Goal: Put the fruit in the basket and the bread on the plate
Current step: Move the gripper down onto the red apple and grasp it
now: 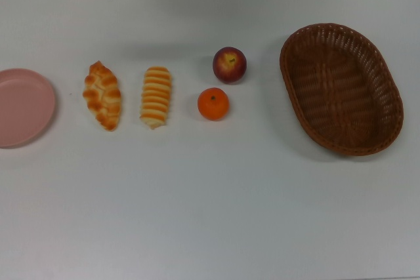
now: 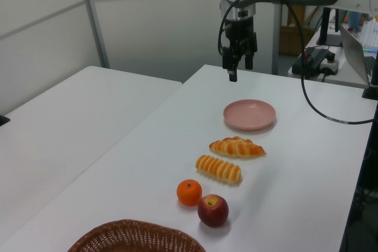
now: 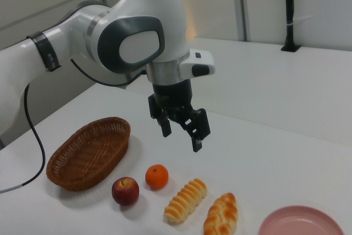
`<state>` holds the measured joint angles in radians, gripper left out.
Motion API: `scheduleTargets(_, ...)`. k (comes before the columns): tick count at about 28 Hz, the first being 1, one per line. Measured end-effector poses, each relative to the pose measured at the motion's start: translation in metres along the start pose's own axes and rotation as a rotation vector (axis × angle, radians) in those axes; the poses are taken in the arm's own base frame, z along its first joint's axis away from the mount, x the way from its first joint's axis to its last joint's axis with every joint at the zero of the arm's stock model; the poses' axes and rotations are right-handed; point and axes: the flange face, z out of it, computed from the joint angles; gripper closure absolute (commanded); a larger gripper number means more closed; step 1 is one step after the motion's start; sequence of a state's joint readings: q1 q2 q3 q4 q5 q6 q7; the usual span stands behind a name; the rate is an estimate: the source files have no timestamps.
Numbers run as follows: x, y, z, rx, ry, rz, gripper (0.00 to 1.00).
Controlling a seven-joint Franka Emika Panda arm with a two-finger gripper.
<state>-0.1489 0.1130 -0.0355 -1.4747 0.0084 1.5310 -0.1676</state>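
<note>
The gripper (image 3: 180, 135) hangs with fingers apart above the table (image 1: 210, 214), away from a dark red apple (image 1: 229, 65) and an orange tangerine (image 1: 213, 104).

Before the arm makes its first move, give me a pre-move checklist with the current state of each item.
1. Gripper empty and open: ok, fingers apart, nothing between them, raised above the table.
2. Basket free to receive fruit: ok, nothing inside.
3. Plate free to receive bread: ok, bare.
4. Apple and tangerine reachable from above: ok, nothing over them; whether they touch each other: cannot tell.
5. Braided pastry and striped roll separate: ok, a gap of table shows between them in the top view.
6. Task progress: not ok, all four items lie on the table.
</note>
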Motion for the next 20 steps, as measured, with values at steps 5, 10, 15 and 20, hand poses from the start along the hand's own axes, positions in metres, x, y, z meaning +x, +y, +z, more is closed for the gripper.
scheduleTargets(5,0.002,-0.01,0.004,-0.003,-0.008,-0.033,0.0)
scheduleTargets(10,0.015,-0.057,0.028,-0.062,-0.06,-0.127,0.0)
scheduleTargets(15,0.031,-0.112,0.068,-0.1,-0.087,-0.137,0.0)
scheduleTargets(20,0.035,-0.145,0.102,-0.133,-0.075,-0.118,0.0)
